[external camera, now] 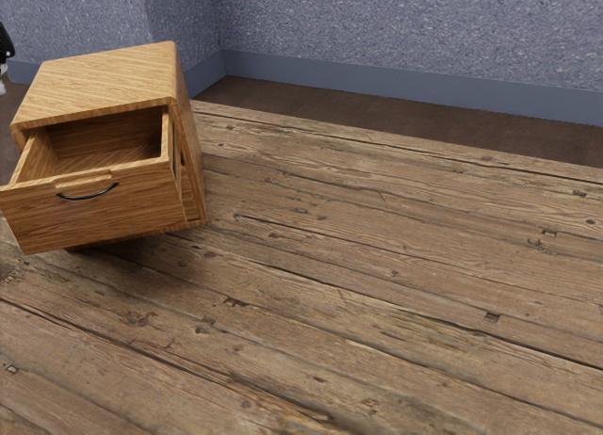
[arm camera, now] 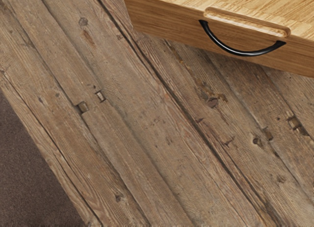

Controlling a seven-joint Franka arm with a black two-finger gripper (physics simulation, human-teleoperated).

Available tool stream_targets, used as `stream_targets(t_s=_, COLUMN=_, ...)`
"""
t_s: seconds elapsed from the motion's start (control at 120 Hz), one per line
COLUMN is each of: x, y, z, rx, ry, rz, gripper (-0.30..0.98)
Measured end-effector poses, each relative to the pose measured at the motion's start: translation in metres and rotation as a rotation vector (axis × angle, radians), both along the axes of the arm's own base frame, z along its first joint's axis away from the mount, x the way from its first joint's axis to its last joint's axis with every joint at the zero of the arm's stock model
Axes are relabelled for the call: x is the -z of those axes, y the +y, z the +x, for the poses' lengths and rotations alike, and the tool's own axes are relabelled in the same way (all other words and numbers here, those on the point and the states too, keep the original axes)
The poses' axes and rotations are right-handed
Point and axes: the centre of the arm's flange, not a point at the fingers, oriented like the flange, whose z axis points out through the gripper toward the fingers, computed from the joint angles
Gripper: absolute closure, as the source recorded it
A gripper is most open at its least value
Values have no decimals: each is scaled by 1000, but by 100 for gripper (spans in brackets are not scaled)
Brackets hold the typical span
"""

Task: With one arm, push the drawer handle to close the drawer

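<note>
The wooden cabinet (external camera: 104, 77) stands tilted in the exterior view's left part, its drawer (external camera: 94, 209) pulled well out and hollow inside. A thin black curved handle (external camera: 88, 192) is on the drawer's front. In the wrist view, the drawer front (arm camera: 167, 25) crosses the upper right, with the black handle (arm camera: 240, 52) bowed out below a rounded wooden lip (arm camera: 245, 21). Nothing touches the handle there. At the exterior view's left edge, beyond the cabinet, is a small black and white piece of the arm; which part cannot be told.
The worn plank table (external camera: 377, 265) spreads to the exterior view's right of the cabinet and in front of it. Its far edge runs before a brown floor (external camera: 377, 115) and a blue-grey wall (external camera: 405, 30). Dark floor (arm camera: 29, 173) also lies past the planks in the wrist view.
</note>
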Motion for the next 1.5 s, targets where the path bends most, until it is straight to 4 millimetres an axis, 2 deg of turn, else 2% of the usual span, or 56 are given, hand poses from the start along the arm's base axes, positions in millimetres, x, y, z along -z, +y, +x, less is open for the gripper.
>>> stream_targets(t_s=0.167, x=18, y=-12, z=24, rx=-6, ry=51, rz=-20, gripper=0)
stream_targets(t_s=0.283, x=23, y=-27, z=29, rx=5, ry=76, rz=-24, gripper=0)
stream_targets(t_s=0.492, x=30, y=-70, z=24, rx=39, ry=110, rz=-13, gripper=39)
stream_targets(t_s=0.592, x=43, y=-74, z=16, rx=9, ry=143, rz=-13, gripper=53)
stream_targets(t_s=0.692, x=59, y=-75, z=6, rx=-26, ry=179, rz=-12, gripper=62)
stream_targets(t_s=0.908, x=89, y=-81, z=-25, rx=-50, ry=224, rz=-25, gripper=71)
stream_targets(t_s=1.008, x=101, y=-87, z=-31, rx=-29, ry=236, rz=-35, gripper=73)
stream_targets(t_s=1.133, x=118, y=-92, z=-27, rx=-10, ry=247, rz=-36, gripper=75)
stream_targets(t_s=1.325, x=148, y=-74, z=-11, rx=1, ry=235, rz=-46, gripper=77)
stream_targets(t_s=1.5, x=158, y=-71, z=2, rx=45, ry=173, rz=-18, gripper=78)
